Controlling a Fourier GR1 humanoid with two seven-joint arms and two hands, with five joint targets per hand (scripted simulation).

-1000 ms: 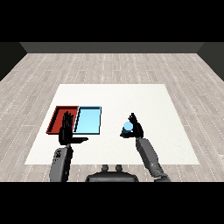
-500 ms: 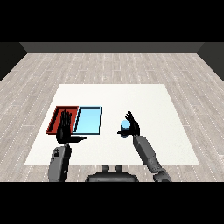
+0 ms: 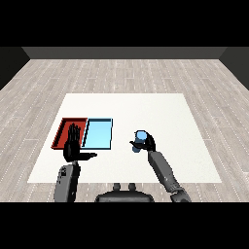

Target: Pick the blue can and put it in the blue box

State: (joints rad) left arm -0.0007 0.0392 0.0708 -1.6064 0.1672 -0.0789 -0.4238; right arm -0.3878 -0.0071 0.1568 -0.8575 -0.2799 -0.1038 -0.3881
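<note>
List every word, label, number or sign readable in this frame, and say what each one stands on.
None can be read.
blue can, held in the right hand: plain blue, no label shows.
red tray and light blue tray: plain, no markings.
white table: no text.
left hand and both forearms: no lettering visible.

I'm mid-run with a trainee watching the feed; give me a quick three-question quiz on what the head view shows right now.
1. True or false: the blue can lies inside the light blue tray.
2. Which hand has its fingers curled round the can: A) left hand B) right hand C) neither?
3. Fill in: the red tray lies on the light blue tray's ____ side in the view.

Key:
1. False; the can is to the right of both trays.
2. B; the left hand is open, near the red tray.
3. Left.
</note>
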